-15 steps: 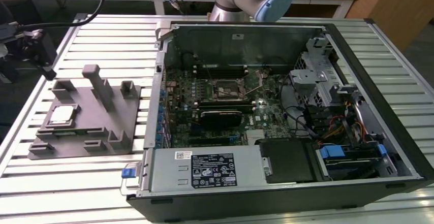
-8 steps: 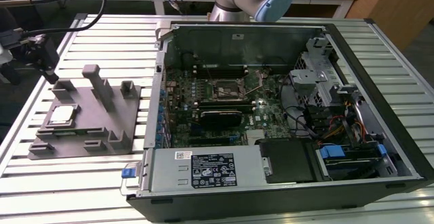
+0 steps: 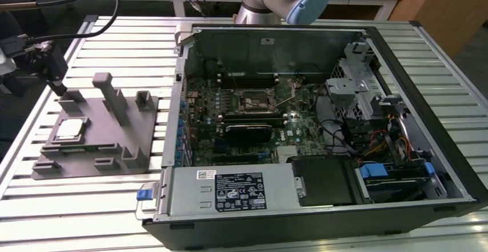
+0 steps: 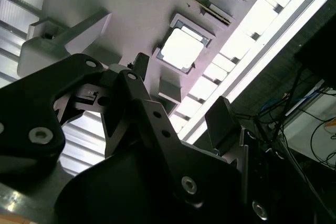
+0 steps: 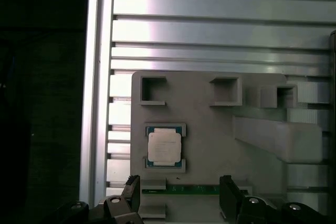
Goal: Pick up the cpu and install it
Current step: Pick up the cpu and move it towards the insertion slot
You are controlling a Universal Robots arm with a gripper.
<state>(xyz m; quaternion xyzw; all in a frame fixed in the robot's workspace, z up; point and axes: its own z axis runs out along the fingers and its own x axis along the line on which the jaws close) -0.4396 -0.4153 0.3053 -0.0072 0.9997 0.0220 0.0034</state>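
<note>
Claw (image 5: 179, 196) is released, with its fingers (image 5: 229, 195) apart and holding nothing, above the grey fixture (image 5: 210, 129). The cpu (image 5: 164, 146) lies flat in a square recess of this fixture, silver side up, near the fingers but not touching them.

The cpu (image 3: 68, 129) is a small, flat, square chip with a silvery-white metal top; it lies level, top face up, seated in a shallow square recess of the grey fixture (image 3: 103, 135), toward the fixture's side at the exterior view's left; in the first wrist view the cpu (image 5: 164, 147) shows a thin green-blue border around its bright lid, its edges parallel to the recess walls; in the second wrist view the cpu (image 4: 181, 50) gleams white.
</note>
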